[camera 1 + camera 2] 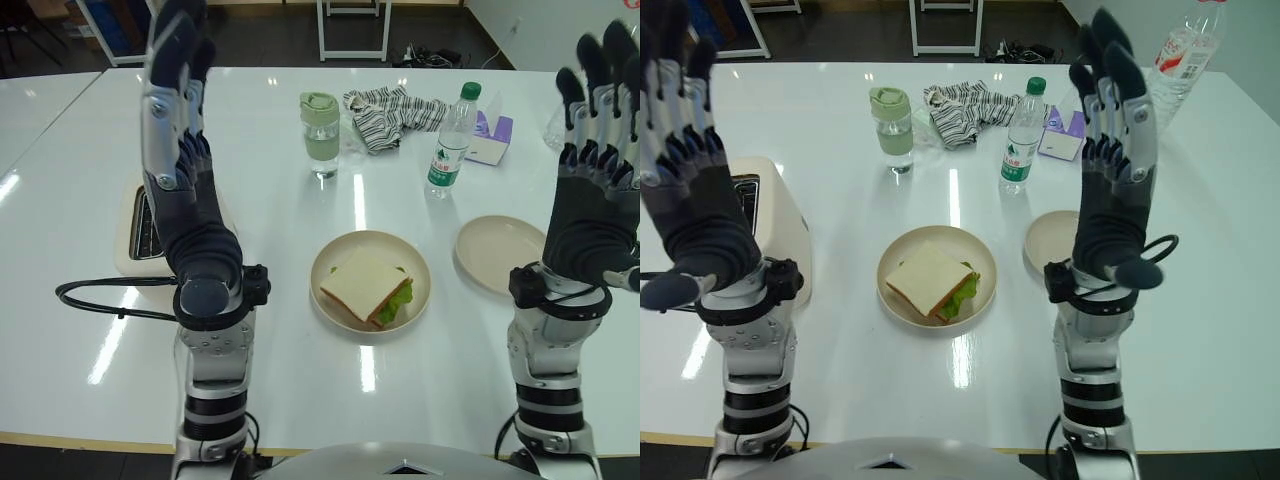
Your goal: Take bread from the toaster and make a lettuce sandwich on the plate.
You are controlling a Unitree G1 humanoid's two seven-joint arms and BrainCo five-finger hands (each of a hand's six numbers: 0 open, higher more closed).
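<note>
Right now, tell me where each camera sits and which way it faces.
Left eye view: on the head, looking forward and down at the table; left hand and right hand raised, open, at the sides.
Right eye view: just right of it on the head, same aim; both hands sit further left in the picture.
Shared: sandwich on plate, toaster, bottle, both hands.

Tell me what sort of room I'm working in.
Probably an office or lab meeting room, not a kitchen: glossy white tables set side by side, a white metal furniture frame on dark floor behind, and a cream toaster simply set on the tabletop.
</note>
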